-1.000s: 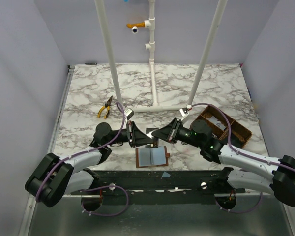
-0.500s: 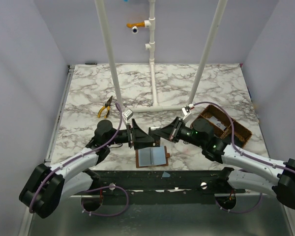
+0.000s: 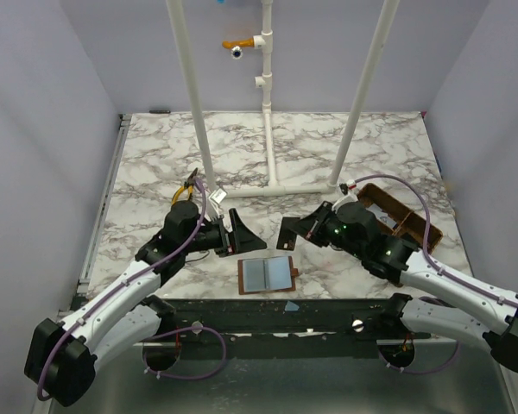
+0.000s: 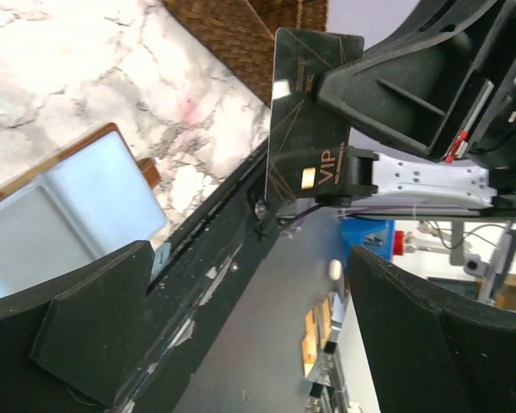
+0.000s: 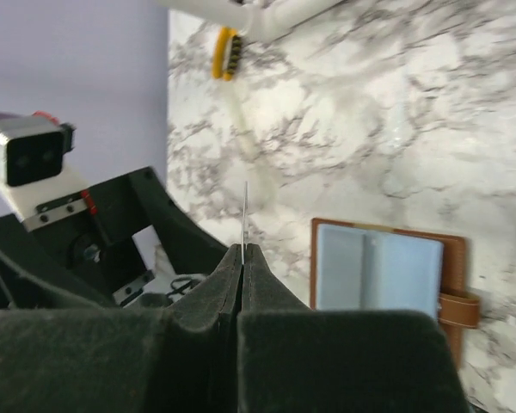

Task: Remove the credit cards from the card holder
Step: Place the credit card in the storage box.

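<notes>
Card first: our right gripper (image 3: 295, 231) is pinched fully closed on one edge of a dark card (image 4: 308, 112) and holds it in the air above the table (image 3: 328, 155). The card is clear of the card holder (image 3: 266, 275). From the right wrist we see it edge-on, a thin pale line standing straight up from between the closed fingertips.

Our left gripper (image 3: 240, 231) stands spread as wide as it goes, with nothing in it. It faces the card's broad side across a gap and touches neither card nor holder.

As we judge it, the next move turns on this: the card hangs from the right gripper alone, so the right arm is the one to carry it off and lay it down. Bare marble lies just under it, and the woven basket (image 3: 406, 220) sits behind that arm on its own side.

The card is glossy black, with fine gold lines, a small gold chip and gold "VIP" lettering.

The holder lies open and flat at the near edge of the table, between the two arms and nearer to us than both grippers. Its long axis runs left to right, with the blue-grey pockets facing up and the snap tab on the right. We cannot tell whether more cards remain in those pockets.
</notes>
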